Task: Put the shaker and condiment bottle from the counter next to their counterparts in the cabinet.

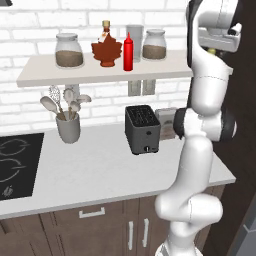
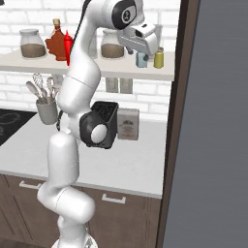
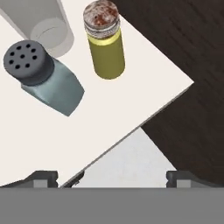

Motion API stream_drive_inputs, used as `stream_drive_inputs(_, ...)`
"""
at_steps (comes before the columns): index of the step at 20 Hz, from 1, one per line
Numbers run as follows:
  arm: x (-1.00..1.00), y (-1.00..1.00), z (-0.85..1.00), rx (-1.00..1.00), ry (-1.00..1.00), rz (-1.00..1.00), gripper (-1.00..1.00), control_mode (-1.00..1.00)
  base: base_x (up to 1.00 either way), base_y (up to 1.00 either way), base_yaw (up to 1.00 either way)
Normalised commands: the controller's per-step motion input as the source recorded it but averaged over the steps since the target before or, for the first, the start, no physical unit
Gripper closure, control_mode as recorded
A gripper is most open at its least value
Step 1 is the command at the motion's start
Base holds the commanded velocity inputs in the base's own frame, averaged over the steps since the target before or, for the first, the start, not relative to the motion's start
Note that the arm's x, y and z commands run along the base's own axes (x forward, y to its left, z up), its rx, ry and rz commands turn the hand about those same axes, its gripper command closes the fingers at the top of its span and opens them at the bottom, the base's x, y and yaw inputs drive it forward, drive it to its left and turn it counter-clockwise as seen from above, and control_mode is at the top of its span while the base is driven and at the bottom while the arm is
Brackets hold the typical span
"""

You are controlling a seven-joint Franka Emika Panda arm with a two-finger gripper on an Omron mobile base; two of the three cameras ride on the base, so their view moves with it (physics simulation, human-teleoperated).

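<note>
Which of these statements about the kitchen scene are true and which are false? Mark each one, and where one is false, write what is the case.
1. The red condiment bottle stands on the shelf beside the maple-leaf syrup bottle. True.
2. The blue-grey shaker is on the countertop by the toaster. False: it stands on the shelf, near the yellow-green shaker.
3. The gripper is clamped on the blue-grey shaker. False: its jaws are open, and the shaker stands free.
4. The utensil holder with spoons is on the countertop. True.
5. The yellow-green shaker lies on its side. False: it stands upright near the shelf's end.
</note>
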Motion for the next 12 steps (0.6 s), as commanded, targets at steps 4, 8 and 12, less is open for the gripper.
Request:
stream_drive_inputs(4,-1.0,0.0,-0.2,0.0,-0.04,0.01,-1.0,-1.0,0.0,0.0,0.0)
stream_drive_inputs(8,-1.0,0.04,-0.22,0.0,-0.14,0.02,-1.0,-1.0,0.0,0.0,0.0)
stream_drive_inputs(12,-0.93,0.12,-0.25,0.0,-0.06,0.02,-1.0,-1.0,0.0,0.0,0.0)
